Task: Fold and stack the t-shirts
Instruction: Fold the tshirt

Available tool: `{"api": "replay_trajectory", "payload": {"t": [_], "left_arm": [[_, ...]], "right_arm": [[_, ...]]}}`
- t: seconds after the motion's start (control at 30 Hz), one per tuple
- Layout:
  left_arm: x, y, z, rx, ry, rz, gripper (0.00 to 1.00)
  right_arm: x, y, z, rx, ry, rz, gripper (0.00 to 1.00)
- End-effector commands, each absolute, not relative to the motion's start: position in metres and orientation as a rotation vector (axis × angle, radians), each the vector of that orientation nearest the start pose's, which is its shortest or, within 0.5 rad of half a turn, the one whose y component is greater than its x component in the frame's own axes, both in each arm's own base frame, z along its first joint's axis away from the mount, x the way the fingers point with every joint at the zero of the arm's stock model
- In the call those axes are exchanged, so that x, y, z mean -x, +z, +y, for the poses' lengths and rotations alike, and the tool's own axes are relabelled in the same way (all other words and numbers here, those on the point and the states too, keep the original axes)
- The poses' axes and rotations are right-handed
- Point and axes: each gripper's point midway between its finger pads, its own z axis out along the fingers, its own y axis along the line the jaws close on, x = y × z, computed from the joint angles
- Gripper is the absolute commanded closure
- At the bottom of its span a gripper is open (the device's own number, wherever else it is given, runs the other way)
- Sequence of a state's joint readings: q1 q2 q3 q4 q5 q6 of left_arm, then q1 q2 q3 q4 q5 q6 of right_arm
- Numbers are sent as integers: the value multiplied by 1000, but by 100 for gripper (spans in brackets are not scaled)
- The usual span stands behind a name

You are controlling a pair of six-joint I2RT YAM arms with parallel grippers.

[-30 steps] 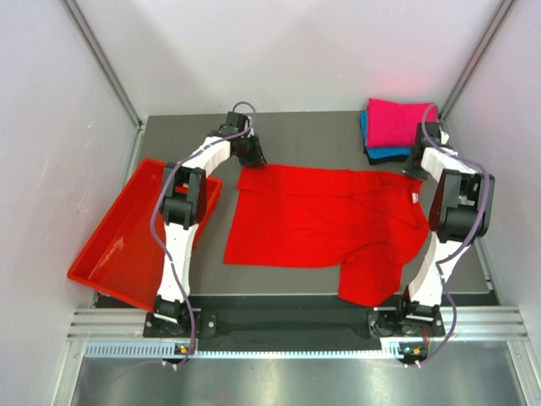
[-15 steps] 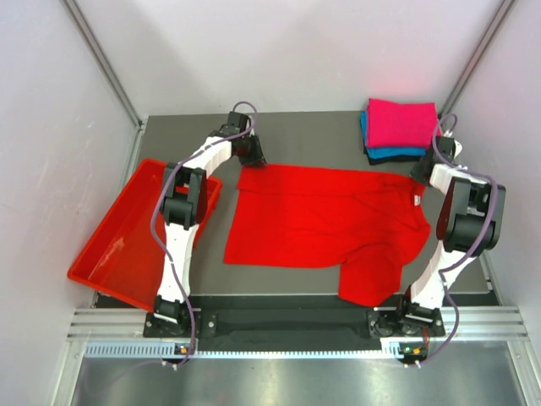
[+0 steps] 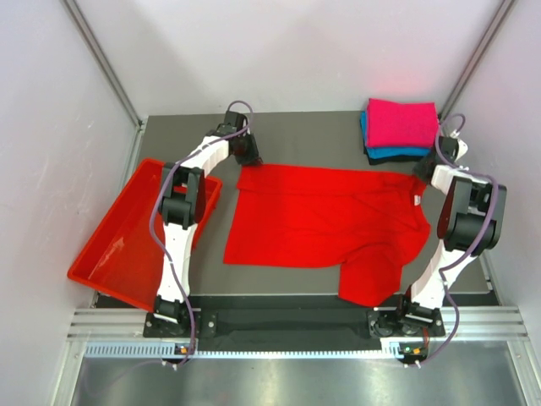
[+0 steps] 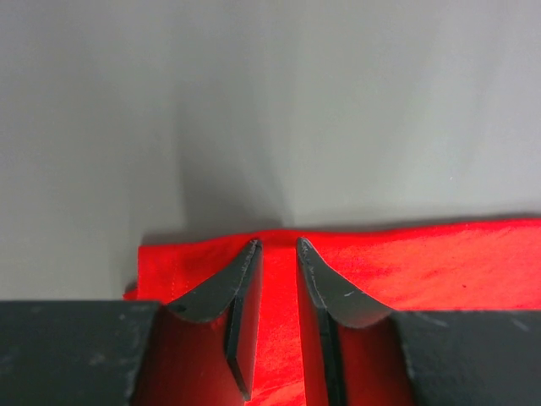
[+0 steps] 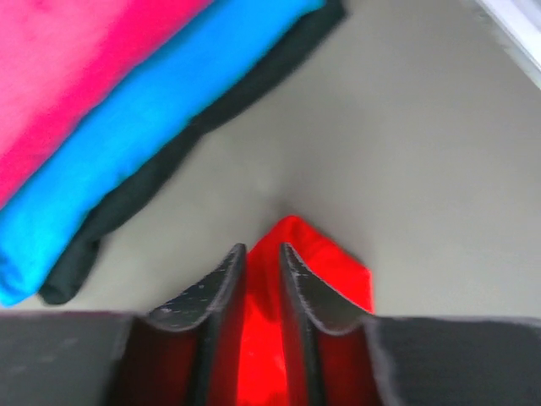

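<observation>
You are looking at the red t-shirt (image 3: 321, 216) lying spread flat across the middle of the tabletop (image 3: 304, 135). Its sleeve (image 3: 369, 283) is reaching toward the near edge, between the two arm bases.

Your left end effector (image 4: 276, 244) is sitting at the shirt's far left corner. Its fingers are standing slightly apart and straddling the cloth's far edge, with red fabric showing through the narrow gap rather than being squeezed.

Your right end effector (image 5: 263, 247) is sitting at the shirt's far right corner. Its fingers are likewise standing a little apart, and a small peak of red cloth is poking up past the tips.

Beyond that corner, at the far right of the tabletop, the other three shirts are lying folded in one stack. The magenta-pink t-shirt (image 5: 68, 59) is lying on top, the teal-blue t-shirt (image 5: 144, 118) under it, and the black t-shirt (image 5: 169, 182) at the bottom. The red corner is lying near the stack without touching it, and bare tabletop is showing between them.

The red tray (image 3: 110, 245) is resting askew at the tabletop's left edge, with your left arm passing over its far corner.
</observation>
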State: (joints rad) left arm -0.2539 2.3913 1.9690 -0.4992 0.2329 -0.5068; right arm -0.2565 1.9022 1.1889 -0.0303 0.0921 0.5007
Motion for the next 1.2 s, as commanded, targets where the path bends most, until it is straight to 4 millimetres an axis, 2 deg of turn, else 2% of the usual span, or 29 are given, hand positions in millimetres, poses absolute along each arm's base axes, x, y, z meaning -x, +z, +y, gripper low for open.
{"api": "replay_trajectory", "payload": {"t": [0.0,0.07,0.23,0.4,0.5,0.6,0.7,0.83,0.87,0.93,0.97,1.0,1.07,1.1,1.17], "left_arm": [[-531,1,-167,295,-425,2634,71],[-530,2,-165,291,-415,2633,71],[-532,2,-163,300,-413,2630,71],[-533,4,-158,305,-402,2626,71],[-533,4,-157,309,-397,2626,71],[-532,3,-156,311,-396,2628,71],[-533,1,-154,311,-387,2628,71],[-535,0,-154,319,-389,2624,71],[-536,0,-155,322,-399,2620,71],[-541,9,-161,311,-444,2600,71],[-547,22,-164,303,-465,2574,71],[-551,32,-168,292,-489,2555,71],[-564,67,-171,266,-518,2481,71],[-567,82,-173,240,-531,2450,69],[-572,122,-179,198,-581,2382,69]], "right_arm": [[-464,56,-139,-970,-46,2082,75],[-464,61,-143,-976,-58,2065,71],[-473,63,-144,-949,-33,2076,70],[-463,65,-148,-1015,-56,2074,71],[-459,58,-154,-1054,-60,2092,73],[-452,41,-156,-1099,-53,2103,76],[-447,36,-164,-1136,-75,2086,76],[-459,42,-170,-1126,-63,2070,76],[-467,51,-170,-1103,-47,2059,75],[-475,63,-169,-1070,-21,2051,75],[-472,66,-167,-1069,-22,2073,74],[-476,86,-167,-1036,-24,2053,73],[-468,102,-166,-1024,-38,2073,70],[-465,120,-163,-995,-37,2063,69],[-458,134,-151,-940,-13,2092,67]]}}
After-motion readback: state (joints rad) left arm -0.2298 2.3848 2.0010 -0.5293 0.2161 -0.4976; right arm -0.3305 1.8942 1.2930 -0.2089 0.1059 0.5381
